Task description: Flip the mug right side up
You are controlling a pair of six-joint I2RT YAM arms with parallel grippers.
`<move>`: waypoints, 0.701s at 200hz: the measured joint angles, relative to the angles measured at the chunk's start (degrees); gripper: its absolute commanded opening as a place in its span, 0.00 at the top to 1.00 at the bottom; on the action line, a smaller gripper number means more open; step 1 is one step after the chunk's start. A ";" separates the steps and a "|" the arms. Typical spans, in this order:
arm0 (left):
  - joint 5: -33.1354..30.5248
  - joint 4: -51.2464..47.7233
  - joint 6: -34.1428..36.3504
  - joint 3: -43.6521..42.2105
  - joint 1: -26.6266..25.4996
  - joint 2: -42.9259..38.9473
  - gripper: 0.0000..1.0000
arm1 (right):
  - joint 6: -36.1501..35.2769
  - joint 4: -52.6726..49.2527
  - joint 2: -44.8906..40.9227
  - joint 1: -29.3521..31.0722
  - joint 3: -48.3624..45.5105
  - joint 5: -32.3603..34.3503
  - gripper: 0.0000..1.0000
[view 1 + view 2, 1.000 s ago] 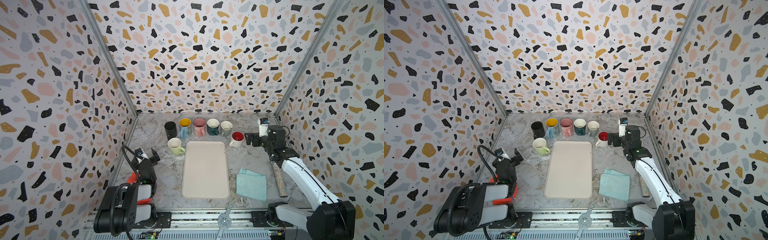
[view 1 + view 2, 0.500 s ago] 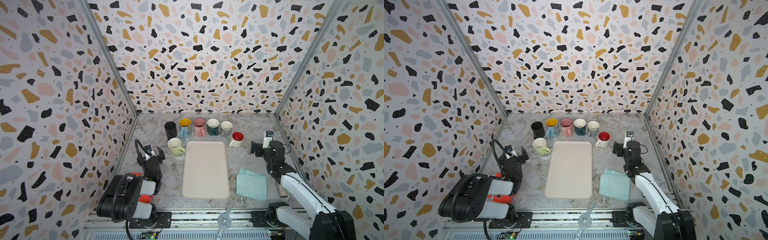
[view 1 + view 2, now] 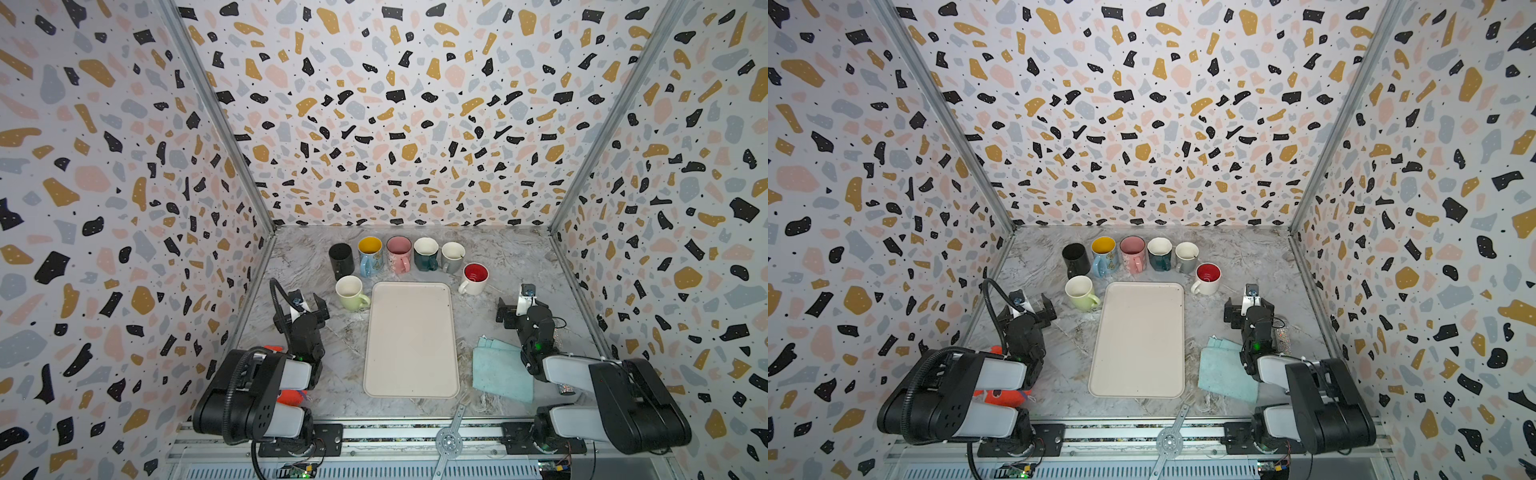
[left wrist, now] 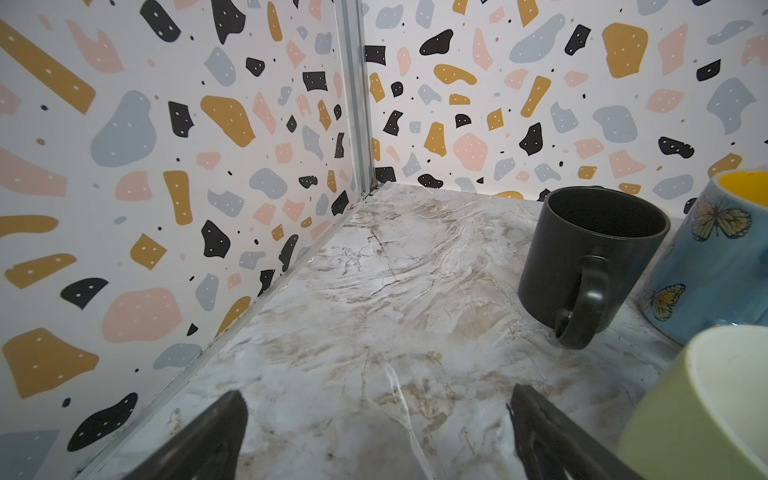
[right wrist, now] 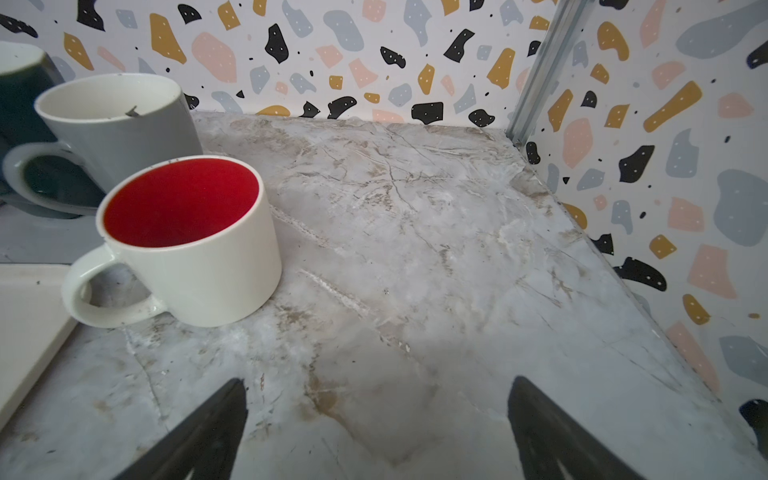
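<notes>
**Red-lined mug stands upright, both pincers wide**

In both top views, the red-lined mug (image 3: 473, 279) stands mouth up on the marble desk (image 3: 299, 266), just off the far right corner of the cream tray (image 3: 411, 340) and near a row of five upright mugs (image 3: 399, 253). The left pincer (image 3: 306, 302) and the right pincer (image 3: 515, 302) flank the tray, both wide and empty.

The left wrist view shows spread jaws facing a black mug (image 4: 590, 257), a butterfly mug (image 4: 719, 257) and a pale green mug (image 4: 706, 407).

The right wrist view shows spread jaws well apart from the red-lined mug, with a grey mug (image 5: 120, 124) behind it.
</notes>
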 measured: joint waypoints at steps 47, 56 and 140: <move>-0.02 -0.02 -0.02 0.00 0.00 0.00 0.00 | -2.36 10.71 5.49 -0.96 -0.46 -3.89 0.01; -0.02 -0.02 -0.02 0.00 0.00 0.00 0.00 | -2.34 12.92 6.16 -1.95 -0.81 -5.27 0.01; -0.04 -0.02 -0.02 0.00 0.00 0.00 0.00 | -2.12 16.85 8.33 -4.55 -1.25 -11.15 0.01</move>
